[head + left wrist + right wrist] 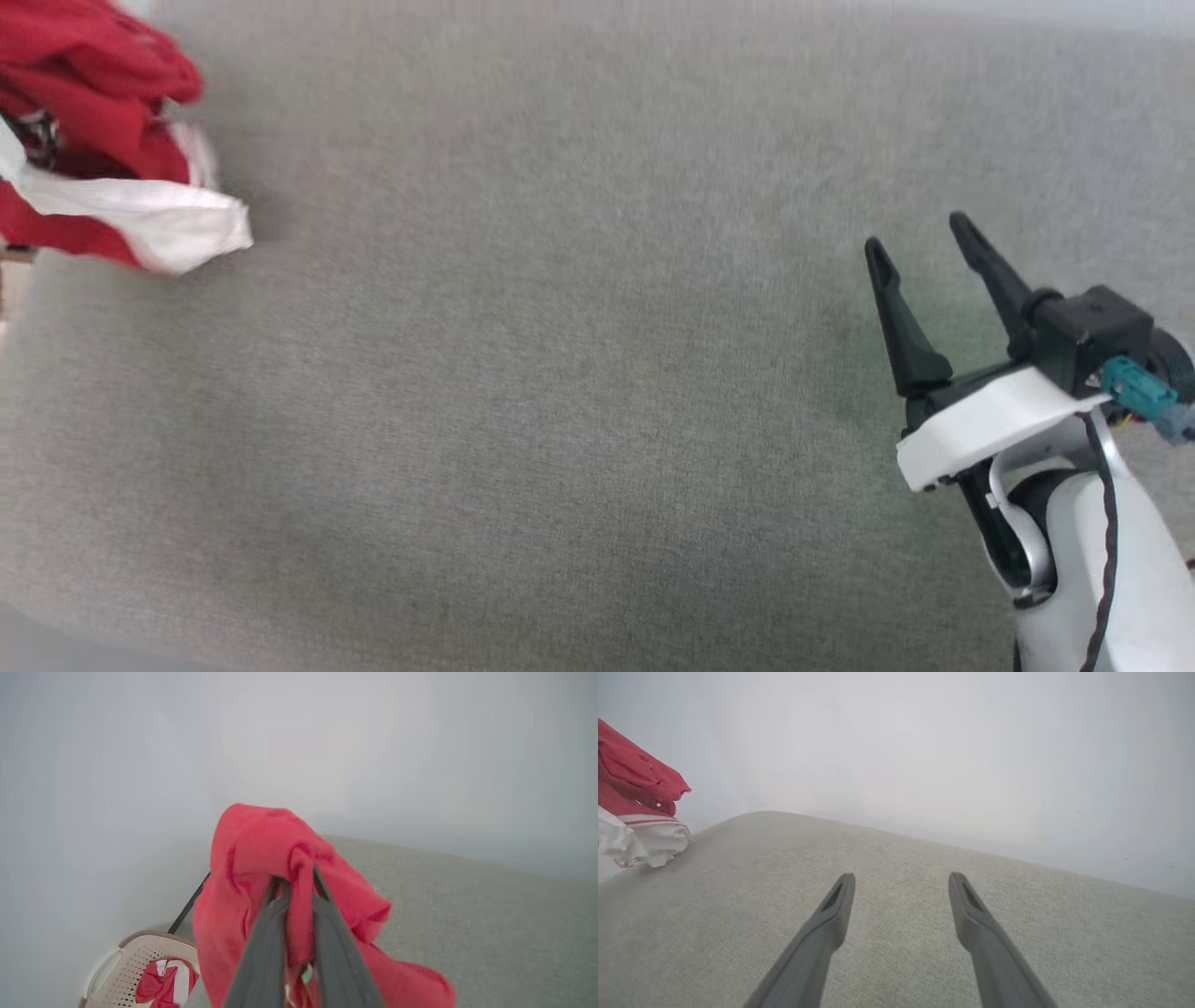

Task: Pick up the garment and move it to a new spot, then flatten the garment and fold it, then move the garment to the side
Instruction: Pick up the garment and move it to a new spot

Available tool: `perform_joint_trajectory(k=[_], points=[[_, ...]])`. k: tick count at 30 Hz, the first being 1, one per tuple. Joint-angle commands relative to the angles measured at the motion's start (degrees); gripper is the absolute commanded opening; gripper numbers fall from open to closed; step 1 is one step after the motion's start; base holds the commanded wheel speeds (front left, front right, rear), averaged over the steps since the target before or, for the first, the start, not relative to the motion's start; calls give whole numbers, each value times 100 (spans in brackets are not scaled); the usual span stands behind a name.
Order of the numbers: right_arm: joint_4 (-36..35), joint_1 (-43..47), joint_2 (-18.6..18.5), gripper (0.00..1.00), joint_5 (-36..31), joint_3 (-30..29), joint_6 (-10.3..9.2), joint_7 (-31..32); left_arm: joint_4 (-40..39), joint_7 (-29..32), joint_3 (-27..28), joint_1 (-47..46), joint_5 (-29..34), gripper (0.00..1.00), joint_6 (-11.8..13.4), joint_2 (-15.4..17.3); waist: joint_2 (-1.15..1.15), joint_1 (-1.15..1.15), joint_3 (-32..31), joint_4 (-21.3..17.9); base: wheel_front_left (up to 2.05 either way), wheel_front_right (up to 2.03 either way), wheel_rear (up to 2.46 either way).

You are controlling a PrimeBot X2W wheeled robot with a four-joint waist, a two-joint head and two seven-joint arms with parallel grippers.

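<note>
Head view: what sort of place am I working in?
Probably a laundry-folding station: a broad grey fabric-covered surface against a plain pale wall, a perforated beige basket holding red-and-white cloth, and the red garment pinched in the left gripper.

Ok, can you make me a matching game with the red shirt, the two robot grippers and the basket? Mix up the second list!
Column one:
1. garment
2. left gripper
3. right gripper
4. basket

Column two:
A. open, holding nothing
B. beige, with lots of little holes
C. red and white, all bunched up
D. shut on red cloth

Pairs: 1-C, 2-D, 3-A, 4-B
</note>
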Motion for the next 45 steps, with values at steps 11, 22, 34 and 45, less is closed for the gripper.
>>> perform_joint_trajectory(k=[11, 22, 34, 45], points=[[210, 415, 188, 100, 159, -284, -2, -343, -1867, 590, -584, 441, -322, 0, -8, 669, 0, 0, -1015, -160, 0, 0, 0], [126, 629, 282, 100, 108, -780, -2, -499, -4436, 1628, -610, 1146, -535, 0, 510, 1106, 0, 0, -1231, -766, 0, 0, 0], [30, 609, 404, 100, 84, -1206, -2, -691, -6821, 2562, -850, 1548, -611, 0, 1109, 1147, 0, 0, -1018, -1880, 0, 0, 0], [269, 524, 541, 100, 221, -1076, -2, -994, -7044, 2959, -1681, 2058, -752, 0, 1254, 484, 0, 0, -525, -2629, 0, 0, 0]])
